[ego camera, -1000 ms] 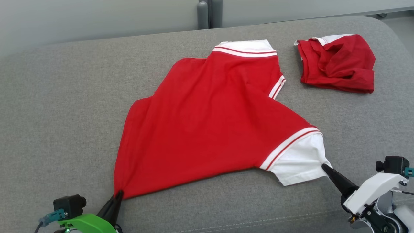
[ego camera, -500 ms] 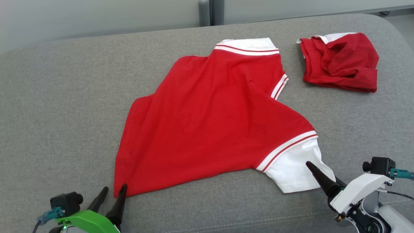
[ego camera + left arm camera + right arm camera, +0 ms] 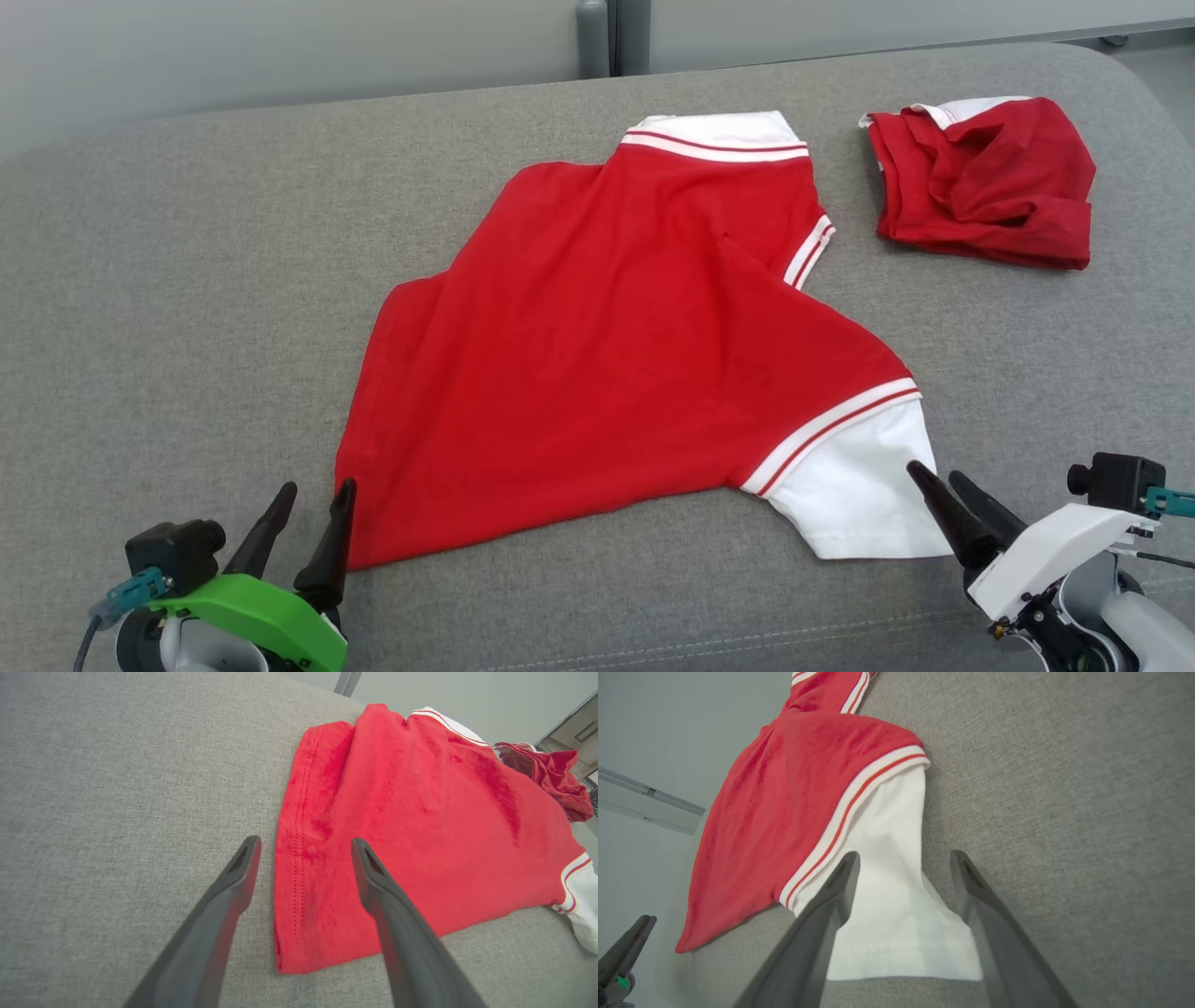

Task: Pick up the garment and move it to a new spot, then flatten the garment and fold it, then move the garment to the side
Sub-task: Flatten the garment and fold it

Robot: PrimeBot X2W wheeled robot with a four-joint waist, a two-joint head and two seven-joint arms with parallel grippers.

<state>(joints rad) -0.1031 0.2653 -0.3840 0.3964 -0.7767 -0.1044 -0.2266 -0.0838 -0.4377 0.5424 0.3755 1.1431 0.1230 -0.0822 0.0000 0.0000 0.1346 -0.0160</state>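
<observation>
The garment (image 3: 607, 345) is a red polo shirt with white collar and sleeve trim, lying spread on the grey cushion (image 3: 187, 280). My left gripper (image 3: 317, 485) stands open at the lower left, its fingers straddling the red hem corner (image 3: 299, 914) without gripping it. In the left wrist view the left gripper (image 3: 306, 841) shows a wide gap above the hem edge. My right gripper (image 3: 934, 471) is open at the lower right. Its fingers stand apart over the white sleeve (image 3: 887, 826), and in the right wrist view the right gripper (image 3: 905, 854) holds nothing.
A second, darker red garment (image 3: 985, 182) lies crumpled at the cushion's back right. The cushion's back edge meets a pale wall (image 3: 280, 47), and a stitched seam (image 3: 747, 639) runs near its front edge. Bare grey fabric stretches to the left.
Both grippers went from shut on the garment to open. The hem corner and the white sleeve slipped free and settled back; the right gripper shifted slightly inward.
</observation>
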